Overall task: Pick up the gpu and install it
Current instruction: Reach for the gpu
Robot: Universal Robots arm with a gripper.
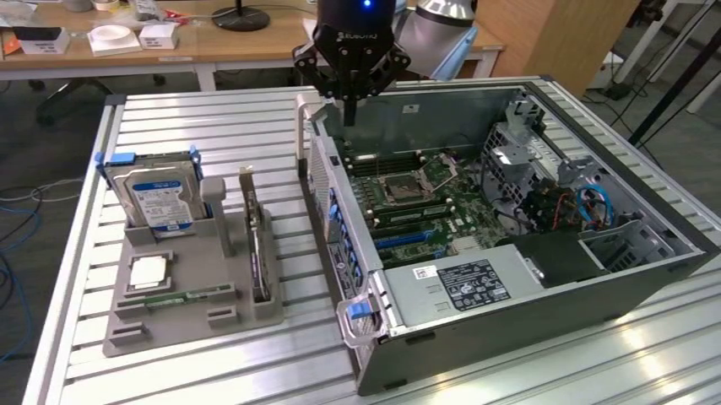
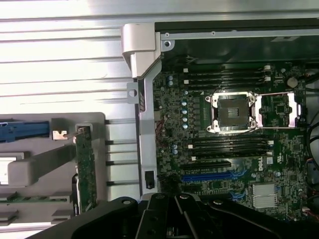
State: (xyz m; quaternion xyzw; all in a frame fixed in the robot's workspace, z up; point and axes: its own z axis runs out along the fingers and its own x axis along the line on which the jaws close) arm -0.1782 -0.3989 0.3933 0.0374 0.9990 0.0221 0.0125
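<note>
Gripper (image 1: 349,111), jaws clenched and empty, hangs above the rear wall of the open computer case (image 1: 507,337). In the exterior view the gpu (image 1: 258,253) stands on edge in the gray holder tray (image 1: 181,329), at 7 o'clock from the gripper, with the hard drive (image 1: 164,198) at its 10 o'clock.

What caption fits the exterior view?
Shut pincer hangs above the open computer case; the gpu stands on edge in the grey tray beside it.

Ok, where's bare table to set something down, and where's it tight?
Bare: the slatted table on the far side of the hard drive, and the near strip in front of the grey holder. Tight: the gap between the graphics card in the holder and the computer case; inside the case is crowded.
</note>
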